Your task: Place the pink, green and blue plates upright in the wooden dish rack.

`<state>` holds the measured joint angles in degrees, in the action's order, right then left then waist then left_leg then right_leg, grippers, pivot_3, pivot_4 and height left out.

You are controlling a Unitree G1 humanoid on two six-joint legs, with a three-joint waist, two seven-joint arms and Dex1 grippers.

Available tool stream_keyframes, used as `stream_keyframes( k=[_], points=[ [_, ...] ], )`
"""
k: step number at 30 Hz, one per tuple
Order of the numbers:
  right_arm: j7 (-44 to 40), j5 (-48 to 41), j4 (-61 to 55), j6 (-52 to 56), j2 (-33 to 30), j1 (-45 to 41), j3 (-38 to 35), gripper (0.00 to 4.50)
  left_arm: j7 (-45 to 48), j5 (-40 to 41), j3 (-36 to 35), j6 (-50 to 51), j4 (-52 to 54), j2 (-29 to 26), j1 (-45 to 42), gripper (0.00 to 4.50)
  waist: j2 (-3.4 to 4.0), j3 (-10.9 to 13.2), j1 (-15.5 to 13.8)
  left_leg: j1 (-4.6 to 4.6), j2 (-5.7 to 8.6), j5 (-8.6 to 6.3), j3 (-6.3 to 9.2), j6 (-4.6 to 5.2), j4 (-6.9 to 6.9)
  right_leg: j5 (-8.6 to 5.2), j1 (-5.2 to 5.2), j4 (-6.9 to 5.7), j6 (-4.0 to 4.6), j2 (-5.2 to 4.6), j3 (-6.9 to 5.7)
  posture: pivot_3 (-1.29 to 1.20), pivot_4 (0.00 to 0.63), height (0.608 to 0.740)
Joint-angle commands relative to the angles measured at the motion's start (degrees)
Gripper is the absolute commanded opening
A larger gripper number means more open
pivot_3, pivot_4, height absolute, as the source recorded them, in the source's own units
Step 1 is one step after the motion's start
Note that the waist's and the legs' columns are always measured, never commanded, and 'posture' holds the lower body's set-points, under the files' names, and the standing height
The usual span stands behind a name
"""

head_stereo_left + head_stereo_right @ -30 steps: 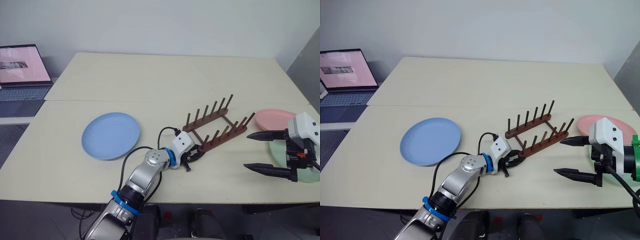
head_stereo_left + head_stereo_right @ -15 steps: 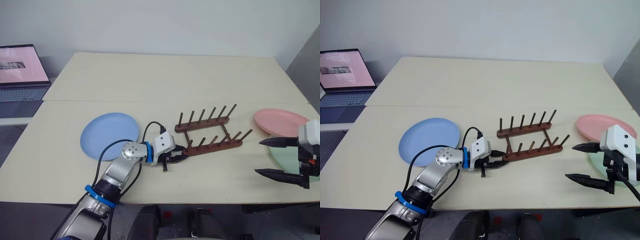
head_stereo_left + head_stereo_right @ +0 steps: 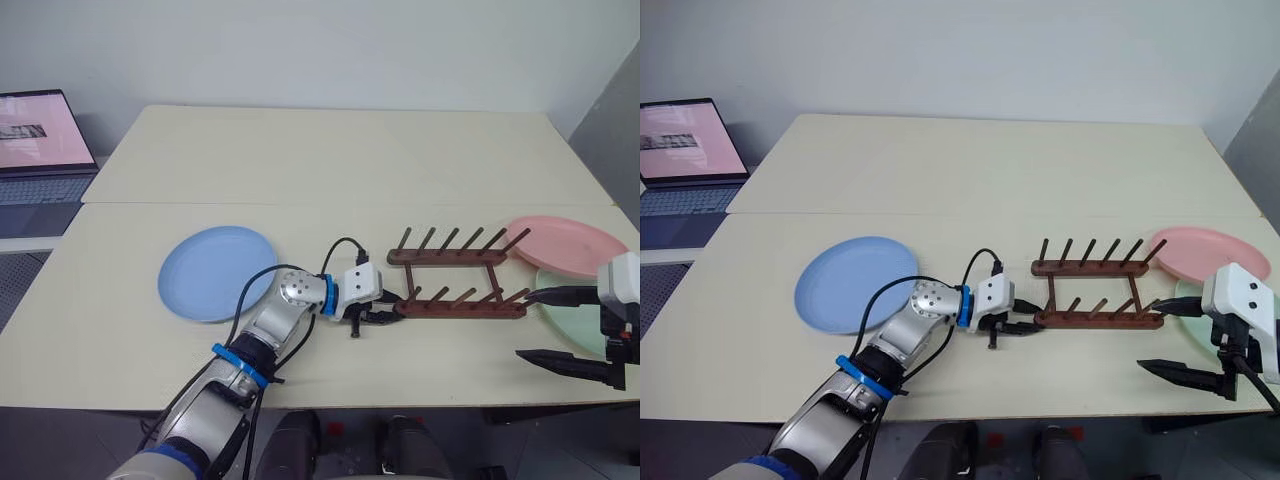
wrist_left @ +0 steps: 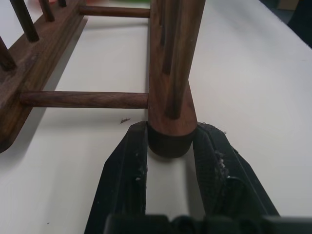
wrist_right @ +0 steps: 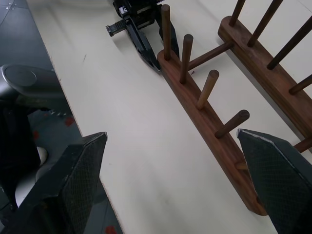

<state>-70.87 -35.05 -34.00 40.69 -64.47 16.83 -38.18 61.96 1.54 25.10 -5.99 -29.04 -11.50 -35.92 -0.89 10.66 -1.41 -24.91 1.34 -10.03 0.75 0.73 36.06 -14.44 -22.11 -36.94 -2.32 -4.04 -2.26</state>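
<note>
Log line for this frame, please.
left claw: shut on dish rack rail end | right claw: open, beside rack | plates: none racked

The light is bright, soft and even, coming from overhead. The cream desk (image 3: 330,160) reads evenly lit with no glare, and the wall behind it is a flat pale grey. Shadows are faint: the rack (image 3: 458,285) casts only a thin, short shadow on the desk. In the left wrist view the nearest peg (image 4: 171,73) is slightly soft, and a diffuse shadow lies beside the rail. The laptop (image 3: 38,135) screen glows pink, somewhat washed out.
</note>
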Motion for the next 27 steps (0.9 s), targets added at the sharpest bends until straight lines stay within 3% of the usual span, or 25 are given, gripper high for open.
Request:
stream_keyframes(
  k=[1,4,5,13,18,19,22,27],
  points=[
    [0.32,0.66,-0.72,-1.17,0.29,-0.25,-1.19,4.5,0.65,0.24,-1.48,-1.58,-1.14,0.44,-2.23,1.06,-0.02,0.01,-0.01,0.0,0.0,0.0,0.01,0.0,0.0,0.0,0.0,0.0,-0.01,0.0,-0.01,0.0,0.15,0.74],
    [0.48,0.96,-0.48,-1.37,0.28,-0.43,-0.86,4.5,1.17,0.68,-2.08,-1.36,-1.64,0.28,-2.59,1.06,-0.02,0.01,0.01,0.0,0.0,0.0,0.0,0.0,0.01,0.0,0.0,0.0,-0.01,0.01,-0.01,0.0,0.15,0.74],
    [0.59,1.12,-0.41,-1.45,0.26,-0.54,-0.68,4.5,1.52,0.94,-2.54,-1.51,-1.4,-0.09,-2.73,1.78,-0.02,0.01,0.02,0.0,0.0,0.0,0.0,0.0,0.01,0.01,0.0,0.0,-0.01,0.01,0.0,0.0,0.15,0.74],
    [2.37,3.78,0.23,-3.18,0.32,-1.15,0.59,4.5,2.96,2.62,-6.05,0.41,9.14,-6.64,-0.32,3.87,-0.01,0.01,0.01,0.0,-0.01,0.0,0.02,0.0,0.0,0.0,0.0,0.0,0.0,0.01,0.0,0.0,0.15,0.74],
    [3.57,8.37,2.47,-6.25,0.0,-0.7,2.23,4.5,9.58,10.07,-8.68,13.53,27.16,-16.2,4.98,3.87,-0.01,0.01,0.15,0.0,-0.03,-0.01,0.02,-0.01,-0.03,-0.03,-0.03,0.0,0.07,0.01,0.02,0.0,0.15,0.74],
    [3.43,9.12,2.84,-6.95,-0.05,-0.54,2.9,4.5,10.41,10.7,-8.27,15.1,29.86,-17.62,6.11,3.7,0.02,-0.01,0.11,0.0,-0.03,-0.01,0.02,-0.01,-0.05,-0.05,-0.05,0.0,0.1,0.01,0.03,0.0,0.15,0.74],
    [2.88,11.46,4.58,-9.5,-0.26,-0.04,5.28,3.88,11.8,10.67,-5.23,17.34,34.85,-19.56,8.8,2.96,0.05,-0.03,-0.11,0.01,-0.03,-0.01,0.02,-0.02,-0.03,-0.1,-0.03,0.0,0.2,-0.02,0.06,0.0,0.15,0.74],
    [3.16,13.84,6.59,-11.63,-0.21,-0.22,8.37,2.09,9.87,7.76,-1.03,17.43,33.61,-16.5,9.37,1.38,0.03,-0.01,-0.14,0.01,-0.01,-0.03,0.03,-0.06,0.01,-0.09,0.03,0.04,0.2,-0.1,0.07,0.0,0.15,0.74]
  ],
)
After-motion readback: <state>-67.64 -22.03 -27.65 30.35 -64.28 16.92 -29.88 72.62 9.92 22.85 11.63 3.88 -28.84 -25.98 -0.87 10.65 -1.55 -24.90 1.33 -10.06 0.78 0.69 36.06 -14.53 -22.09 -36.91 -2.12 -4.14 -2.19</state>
